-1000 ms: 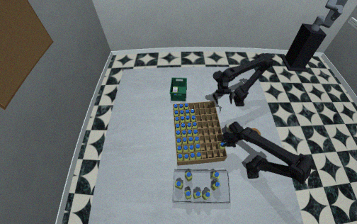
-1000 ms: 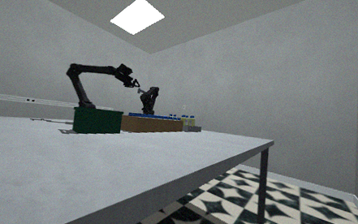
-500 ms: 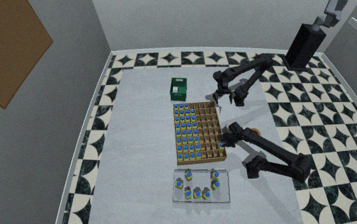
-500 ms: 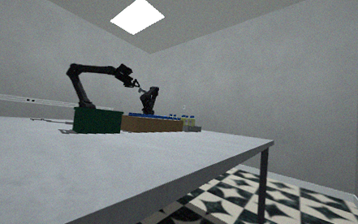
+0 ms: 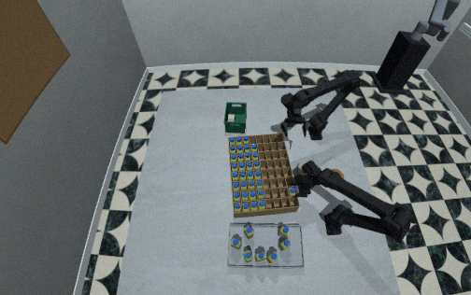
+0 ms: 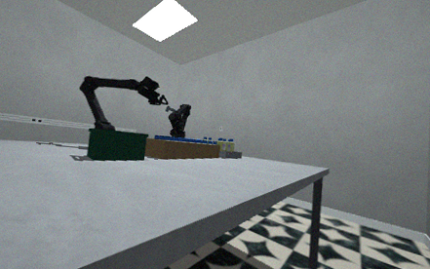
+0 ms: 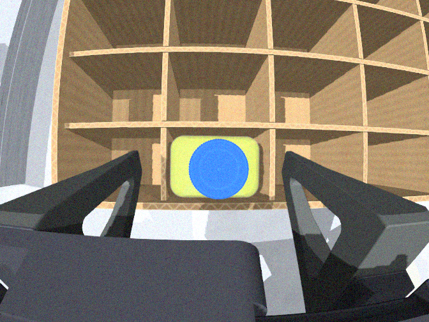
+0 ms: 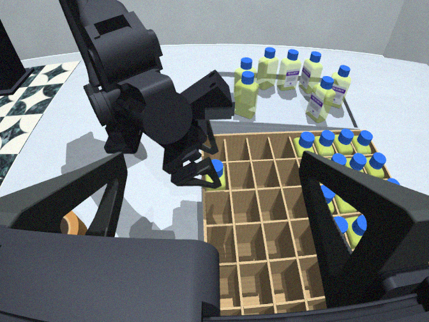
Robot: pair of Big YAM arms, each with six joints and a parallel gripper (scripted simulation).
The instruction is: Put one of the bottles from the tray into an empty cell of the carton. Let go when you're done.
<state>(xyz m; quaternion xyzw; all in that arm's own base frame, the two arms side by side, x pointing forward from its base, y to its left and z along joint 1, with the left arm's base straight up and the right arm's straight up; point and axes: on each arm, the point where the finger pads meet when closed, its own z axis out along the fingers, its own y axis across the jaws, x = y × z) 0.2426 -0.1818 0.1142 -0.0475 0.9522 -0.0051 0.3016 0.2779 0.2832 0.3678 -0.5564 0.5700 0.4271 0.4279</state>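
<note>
A yellow-green bottle with a blue cap (image 5: 292, 190) (image 7: 218, 168) (image 8: 217, 167) stands upright in an outer-edge cell of the brown carton (image 5: 266, 214) (image 7: 56, 138), in the second row from the tray. My left gripper (image 7: 212, 161) is open over it, one finger on each side of the cap with gaps between. Its lower body is hidden in the cell. My right gripper (image 5: 295, 133) is open and empty above the table near the carton's other end. Several bottles (image 5: 261, 255) (image 8: 290, 71) stand in the clear tray (image 5: 266, 266).
Bottles fill most of the carton's far-side columns; many cells toward the arms are empty. A green crate (image 5: 235, 126) (image 6: 116, 145) stands beyond the carton's end opposite the tray. An orange-brown round object (image 5: 337, 174) (image 8: 71, 223) lies between the arms.
</note>
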